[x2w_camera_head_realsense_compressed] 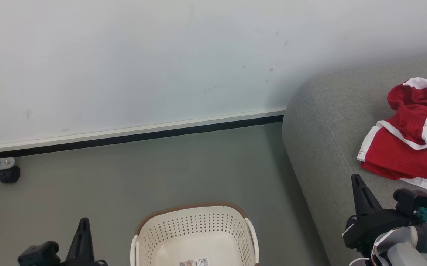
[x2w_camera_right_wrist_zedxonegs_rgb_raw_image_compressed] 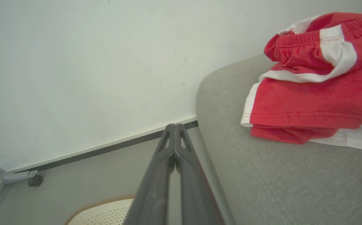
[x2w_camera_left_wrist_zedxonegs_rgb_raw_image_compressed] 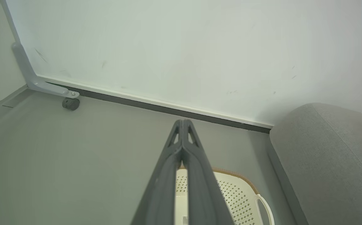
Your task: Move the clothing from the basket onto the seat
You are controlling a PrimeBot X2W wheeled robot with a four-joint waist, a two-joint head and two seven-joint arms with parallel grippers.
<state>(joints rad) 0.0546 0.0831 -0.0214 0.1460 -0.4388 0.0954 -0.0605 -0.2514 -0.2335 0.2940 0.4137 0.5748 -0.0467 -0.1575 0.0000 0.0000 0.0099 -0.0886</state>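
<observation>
The red clothing [x2w_camera_head_realsense_compressed: 409, 142] with white trim lies crumpled on the grey seat [x2w_camera_head_realsense_compressed: 324, 147] at the right; it also appears in the right wrist view as red clothing [x2w_camera_right_wrist_zedxonegs_rgb_raw_image_compressed: 312, 93] on the seat [x2w_camera_right_wrist_zedxonegs_rgb_raw_image_compressed: 277, 181]. The cream basket [x2w_camera_head_realsense_compressed: 195, 236] with a brown rim stands on the floor at bottom centre, its inside showing just a small label. My left gripper [x2w_camera_head_realsense_compressed: 83, 225] is shut, left of the basket, holding nothing; its fingers [x2w_camera_left_wrist_zedxonegs_rgb_raw_image_compressed: 183, 131] meet above the floor. My right gripper [x2w_camera_head_realsense_compressed: 357, 183] is shut and empty over the seat's front edge, just short of the clothing.
A white wall with a dark baseboard [x2w_camera_head_realsense_compressed: 132, 136] runs behind the grey floor. A grey bracket with a black caster [x2w_camera_head_realsense_compressed: 9, 174] sits at the left by the wall. Open floor lies between the basket and the wall.
</observation>
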